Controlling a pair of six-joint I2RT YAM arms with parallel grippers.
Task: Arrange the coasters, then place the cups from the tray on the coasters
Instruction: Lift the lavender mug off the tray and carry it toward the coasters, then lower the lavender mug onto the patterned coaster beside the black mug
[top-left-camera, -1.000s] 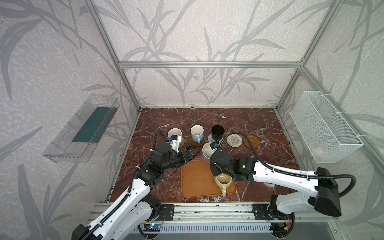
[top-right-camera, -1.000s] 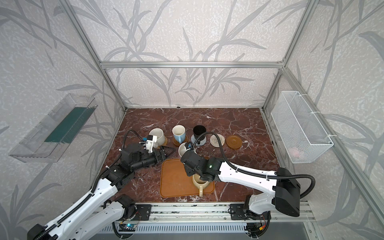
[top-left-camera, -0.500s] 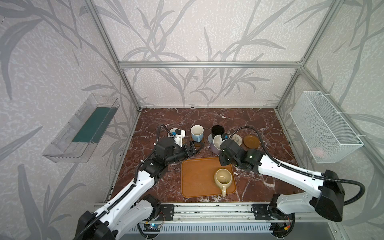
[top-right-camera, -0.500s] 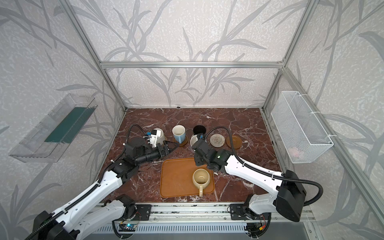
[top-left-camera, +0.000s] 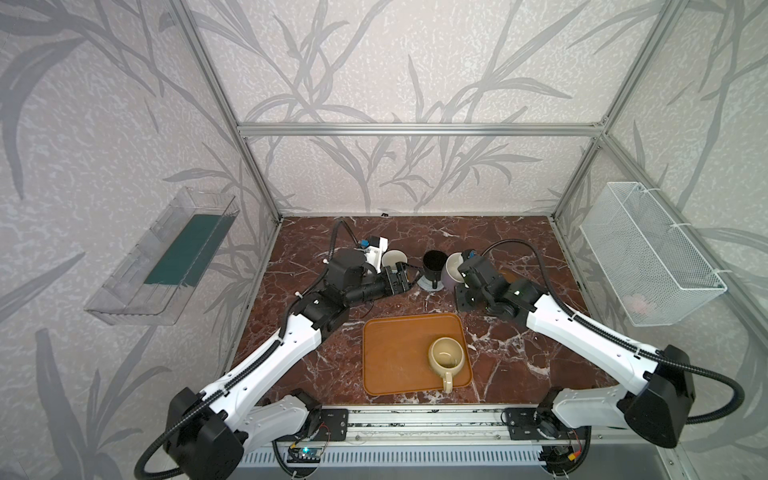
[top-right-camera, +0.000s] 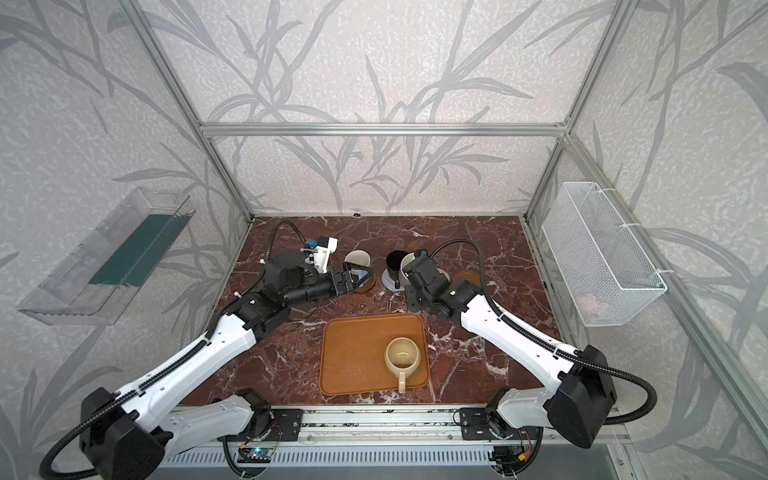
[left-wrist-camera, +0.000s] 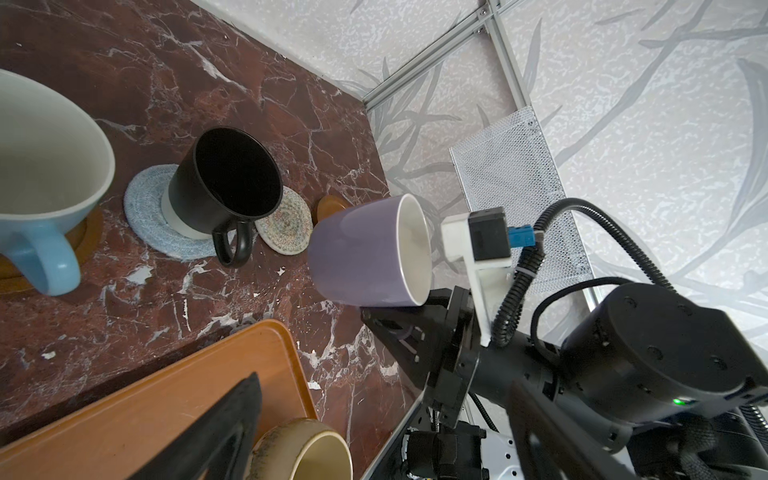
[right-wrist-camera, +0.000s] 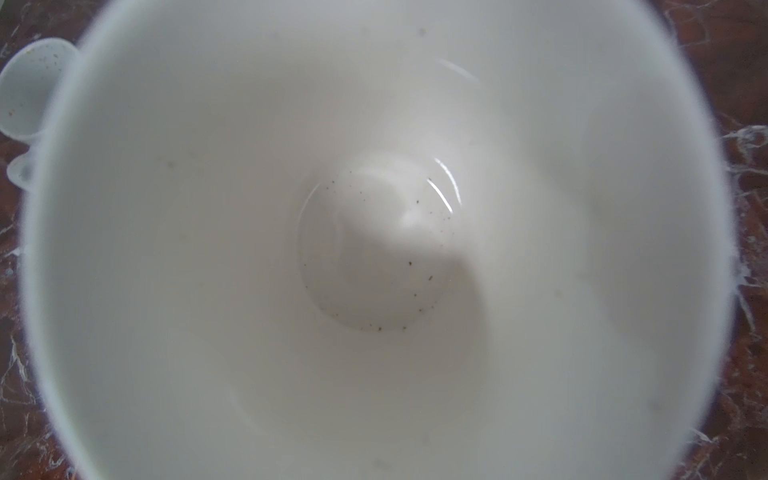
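Gripping the lavender mug (left-wrist-camera: 357, 253), the right pincer (left-wrist-camera: 399, 332) is seen closed. Its fingers are clamped on a lavender part just under the mug's rim, which cannot be made out further. The mug is held clear of the counter (top-left-camera: 498, 232) and tipped far over, its mouth turned toward the right wrist camera, whose view is almost wholly filled by the white inside. In both top views the mug is found just right of the black mug (top-left-camera: 432, 262), which is set upright on the grey-blue woven coaster (left-wrist-camera: 145, 208). In the left wrist view the cream-beige woven coaster (left-wrist-camera: 286, 228) lies bare between the two mugs, and a smooth brown coaster (left-wrist-camera: 330, 205) is partly hidden behind the lavender one.

The left pincer (top-right-camera: 358, 279) is spread wide, and nothing is held in it. It is held high over the counter, just beside the light blue mug (left-wrist-camera: 45, 187), which stands on the other brown coaster (left-wrist-camera: 89, 237). That mug is not touched. A white mug (right-wrist-camera: 29, 91) is glimpsed at the edge of the right wrist view.

The cream-yellow mug (top-left-camera: 446, 357) is seen upright on the orange-brown tray (top-left-camera: 395, 353) — alone there, in the near right part, with its handle pointed toward the robot's base.
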